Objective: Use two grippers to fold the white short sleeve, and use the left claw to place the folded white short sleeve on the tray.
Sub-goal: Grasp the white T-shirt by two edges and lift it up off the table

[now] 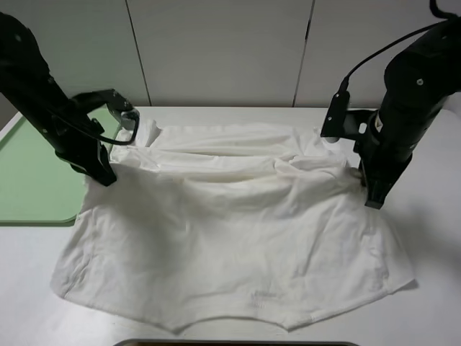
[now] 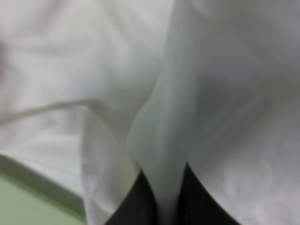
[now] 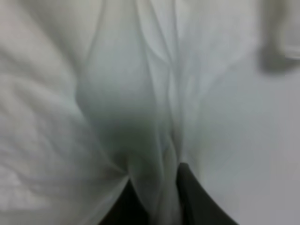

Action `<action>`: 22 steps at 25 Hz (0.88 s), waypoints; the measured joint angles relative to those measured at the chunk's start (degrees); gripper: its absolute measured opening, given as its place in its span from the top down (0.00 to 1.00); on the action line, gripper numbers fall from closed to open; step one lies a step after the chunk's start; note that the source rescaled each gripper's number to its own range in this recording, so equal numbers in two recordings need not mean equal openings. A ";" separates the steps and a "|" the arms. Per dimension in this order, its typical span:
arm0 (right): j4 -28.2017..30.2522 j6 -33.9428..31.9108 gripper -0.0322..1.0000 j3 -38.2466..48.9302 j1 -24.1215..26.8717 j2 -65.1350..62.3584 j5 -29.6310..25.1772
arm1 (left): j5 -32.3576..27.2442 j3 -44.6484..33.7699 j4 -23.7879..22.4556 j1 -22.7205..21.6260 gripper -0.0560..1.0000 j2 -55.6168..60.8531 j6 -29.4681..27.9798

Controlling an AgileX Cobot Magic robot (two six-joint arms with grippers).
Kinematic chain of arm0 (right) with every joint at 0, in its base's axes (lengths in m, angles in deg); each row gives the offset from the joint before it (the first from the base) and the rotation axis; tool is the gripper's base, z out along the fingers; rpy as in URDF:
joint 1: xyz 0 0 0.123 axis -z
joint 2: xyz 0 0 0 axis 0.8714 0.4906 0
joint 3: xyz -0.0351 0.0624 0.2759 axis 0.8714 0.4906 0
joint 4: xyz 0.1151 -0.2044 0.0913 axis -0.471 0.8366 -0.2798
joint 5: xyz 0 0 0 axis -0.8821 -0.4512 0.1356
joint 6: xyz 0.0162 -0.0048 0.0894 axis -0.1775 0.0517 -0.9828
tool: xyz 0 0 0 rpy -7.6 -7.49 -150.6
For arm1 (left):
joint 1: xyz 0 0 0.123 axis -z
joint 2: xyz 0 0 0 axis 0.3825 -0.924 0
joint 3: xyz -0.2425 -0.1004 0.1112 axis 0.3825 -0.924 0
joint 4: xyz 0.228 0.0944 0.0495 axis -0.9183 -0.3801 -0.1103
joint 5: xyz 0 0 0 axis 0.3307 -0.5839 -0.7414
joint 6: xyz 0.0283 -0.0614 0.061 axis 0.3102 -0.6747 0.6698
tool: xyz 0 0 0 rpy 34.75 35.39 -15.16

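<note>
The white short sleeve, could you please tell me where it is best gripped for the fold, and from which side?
Grip its two outer edges near the sleeves, one pincer per side, coming down from above. The white short sleeve lies spread wide and thin, so only a pinched-up pleat at each edge offers a bite; the left pincer and right pincer are shut on such pleats.

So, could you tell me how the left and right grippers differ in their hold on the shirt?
The left gripper pinches the white short sleeve at its edge beside the tray; the right gripper pinches the opposite edge, over the table. Both grippers hang nearly upright. Both are shut on a fold of cloth.
</note>
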 joint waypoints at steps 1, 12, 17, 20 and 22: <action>0.94 -0.72 0.94 0.00 0.00 -0.63 0.00 | 0.65 0.00 0.23 0.00 0.93 1.28 0.02; 8.52 -4.17 0.94 0.05 0.00 -22.86 4.39 | 3.10 0.00 1.35 0.11 0.93 24.56 0.71; 8.44 -3.78 0.94 0.05 0.00 -34.21 4.29 | 3.10 0.00 -0.03 3.79 0.93 38.09 0.92; 8.42 -1.37 0.94 0.05 0.00 -45.02 4.17 | 2.95 0.00 -4.18 9.91 0.93 46.99 0.69; 8.42 3.59 0.94 -0.08 0.00 -54.02 3.76 | 2.51 0.54 -5.38 12.03 0.93 51.88 -0.67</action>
